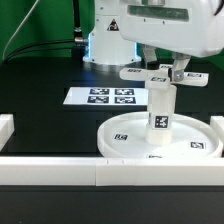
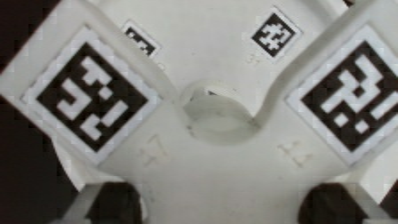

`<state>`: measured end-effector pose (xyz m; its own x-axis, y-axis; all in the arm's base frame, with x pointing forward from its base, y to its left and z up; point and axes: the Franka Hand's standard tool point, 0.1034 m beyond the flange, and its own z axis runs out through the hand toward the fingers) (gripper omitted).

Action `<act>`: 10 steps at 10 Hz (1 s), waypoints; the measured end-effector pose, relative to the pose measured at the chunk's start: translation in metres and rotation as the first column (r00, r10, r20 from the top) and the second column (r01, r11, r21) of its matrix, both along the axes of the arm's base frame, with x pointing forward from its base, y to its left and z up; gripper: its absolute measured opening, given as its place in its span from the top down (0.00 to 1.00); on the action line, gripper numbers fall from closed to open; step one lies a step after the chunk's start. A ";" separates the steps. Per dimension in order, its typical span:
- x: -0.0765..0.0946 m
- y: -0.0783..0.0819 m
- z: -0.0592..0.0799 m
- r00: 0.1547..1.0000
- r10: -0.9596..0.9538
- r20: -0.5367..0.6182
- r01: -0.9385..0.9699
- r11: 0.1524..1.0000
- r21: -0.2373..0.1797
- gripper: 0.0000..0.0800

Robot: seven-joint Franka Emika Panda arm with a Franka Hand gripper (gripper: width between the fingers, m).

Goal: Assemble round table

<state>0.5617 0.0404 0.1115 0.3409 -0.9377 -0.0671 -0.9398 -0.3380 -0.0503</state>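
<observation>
My end effector (image 1: 163, 72) straddles the cross-shaped base (image 1: 133, 72) atop the upright leg (image 1: 161, 108). It's clamped.

round disc (image 1: 192, 130): white, small black-and-white square tags on top face. leg (image 1: 161, 105): white, one black-and-white square tag on side. cross-shaped base (image 1: 158, 76): white; in wrist view, bold black-and-white square tags with white borders on its arms, plain white hub. fingers (image 2: 111, 202): grey metal, near black in wrist view. marker board (image 1: 108, 97): white, four black-patterned squares. border bars (image 1: 50, 172): plain white. tabletop (image 1: 40, 100): black. arm (image 1: 150, 20): white. backdrop (image 1: 30, 25): green at exterior view's left.
</observation>
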 end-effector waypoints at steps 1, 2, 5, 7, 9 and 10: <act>0.000 0.000 0.000 0.995 -0.098 0.001 0.098 0.995 0.009 0.45; 0.001 0.000 0.000 0.985 -0.174 0.002 0.174 0.985 0.014 0.45; 0.001 0.000 0.000 0.936 -0.353 -0.012 0.353 0.935 0.026 0.45; 0.001 0.000 0.000 0.900 -0.435 -0.022 0.436 0.900 0.030 0.45; 0.000 -0.001 -0.001 0.775 -0.631 -0.039 0.632 0.774 0.047 0.45; 0.000 -0.001 -0.001 0.711 -0.703 -0.034 0.703 0.708 0.063 0.45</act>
<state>0.5619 0.0399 0.1104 -0.4157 -0.8991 -0.1375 -0.9047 0.4243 -0.0395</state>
